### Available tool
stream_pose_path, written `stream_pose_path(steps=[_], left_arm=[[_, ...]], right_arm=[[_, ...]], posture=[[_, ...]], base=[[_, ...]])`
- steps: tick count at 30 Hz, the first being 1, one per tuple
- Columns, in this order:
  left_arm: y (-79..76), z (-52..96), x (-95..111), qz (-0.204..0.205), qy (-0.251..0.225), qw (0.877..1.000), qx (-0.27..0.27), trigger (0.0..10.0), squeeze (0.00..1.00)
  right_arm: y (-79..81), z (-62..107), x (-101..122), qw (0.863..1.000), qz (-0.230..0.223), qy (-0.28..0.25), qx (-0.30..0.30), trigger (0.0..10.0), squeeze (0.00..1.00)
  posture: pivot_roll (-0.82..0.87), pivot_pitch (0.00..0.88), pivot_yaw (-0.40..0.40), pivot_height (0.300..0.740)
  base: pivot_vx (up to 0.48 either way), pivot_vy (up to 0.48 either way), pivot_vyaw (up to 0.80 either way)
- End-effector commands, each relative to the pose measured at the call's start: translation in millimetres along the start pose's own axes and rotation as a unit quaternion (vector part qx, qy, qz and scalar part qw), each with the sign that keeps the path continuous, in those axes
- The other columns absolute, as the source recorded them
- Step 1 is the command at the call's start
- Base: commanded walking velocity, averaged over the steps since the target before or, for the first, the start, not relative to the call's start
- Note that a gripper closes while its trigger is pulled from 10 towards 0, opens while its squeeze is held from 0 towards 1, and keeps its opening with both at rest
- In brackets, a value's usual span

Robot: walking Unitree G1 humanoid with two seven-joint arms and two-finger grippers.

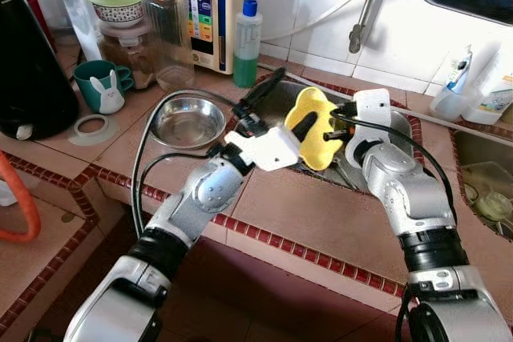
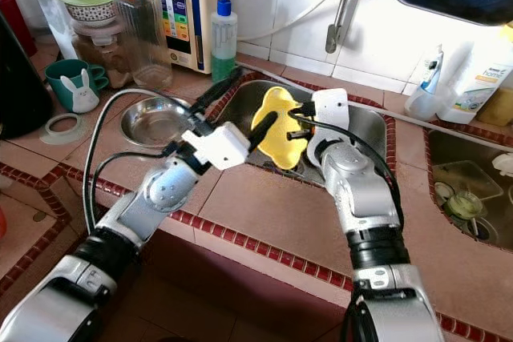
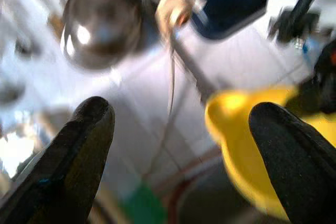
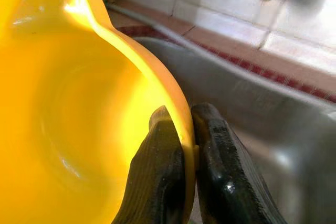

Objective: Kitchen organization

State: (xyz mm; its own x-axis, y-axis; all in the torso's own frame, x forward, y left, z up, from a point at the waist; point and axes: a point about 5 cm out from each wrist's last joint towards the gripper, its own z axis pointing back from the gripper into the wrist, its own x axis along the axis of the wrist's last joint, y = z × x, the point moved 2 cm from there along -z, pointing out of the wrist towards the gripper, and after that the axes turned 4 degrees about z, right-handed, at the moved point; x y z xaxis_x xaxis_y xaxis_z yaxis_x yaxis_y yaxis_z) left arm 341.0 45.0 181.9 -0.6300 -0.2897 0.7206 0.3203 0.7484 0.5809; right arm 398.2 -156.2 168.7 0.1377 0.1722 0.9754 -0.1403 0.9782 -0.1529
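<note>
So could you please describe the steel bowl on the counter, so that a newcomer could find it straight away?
Start at the metal sink set in the tiled counter. Just to the robot's left of it sits the steel bowl, shallow, shiny and empty. Unlike the yellow dish pinched by the right gripper, it is bare metal.

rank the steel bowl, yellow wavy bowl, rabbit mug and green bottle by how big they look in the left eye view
1. Round stainless steel bowl on the counter.
2. Yellow wavy-edged plastic bowl, partly hidden by both grippers, so close to the first.
3. Green soap bottle with blue cap and teal rabbit mug look alike.
</note>
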Motion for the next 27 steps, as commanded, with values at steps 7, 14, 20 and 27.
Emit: stream_pose_path(steps=[7,14,20,27], left_arm=[[14.0,20.1,-9.3,0.057,0.054,0.996,0.034,10.0,1.00],[14.7,27.1,-12.1,0.095,0.082,0.992,0.033,10.0,1.00],[3.6,36.1,-13.3,0.176,0.125,0.976,0.015,10.0,1.00],[-13.0,42.3,-5.0,0.197,0.131,0.971,-0.028,10.0,1.00]], right_arm=[[-21.8,-14.0,2.8,0.998,0.028,-0.023,-0.051,0.0,0.00],[-25.1,-16.6,-12.1,0.998,0.031,0.004,-0.058,0.0,0.00],[-24.2,-15.9,-35.6,0.996,0.050,0.051,-0.061,0.0,0.00],[-25.6,-11.6,-55.6,0.992,0.063,0.082,-0.070,10.0,0.00]], posture=[[0.30,0.000,-0.072,0.740],[0.33,0.000,-0.068,0.740],[0.36,0.000,-0.067,0.740],[0.39,0.000,-0.070,0.740]], base=[[0.000,0.000,0.00],[0.000,0.000,0.00],[0.000,0.000,0.00],[0.000,0.000,0.00]])
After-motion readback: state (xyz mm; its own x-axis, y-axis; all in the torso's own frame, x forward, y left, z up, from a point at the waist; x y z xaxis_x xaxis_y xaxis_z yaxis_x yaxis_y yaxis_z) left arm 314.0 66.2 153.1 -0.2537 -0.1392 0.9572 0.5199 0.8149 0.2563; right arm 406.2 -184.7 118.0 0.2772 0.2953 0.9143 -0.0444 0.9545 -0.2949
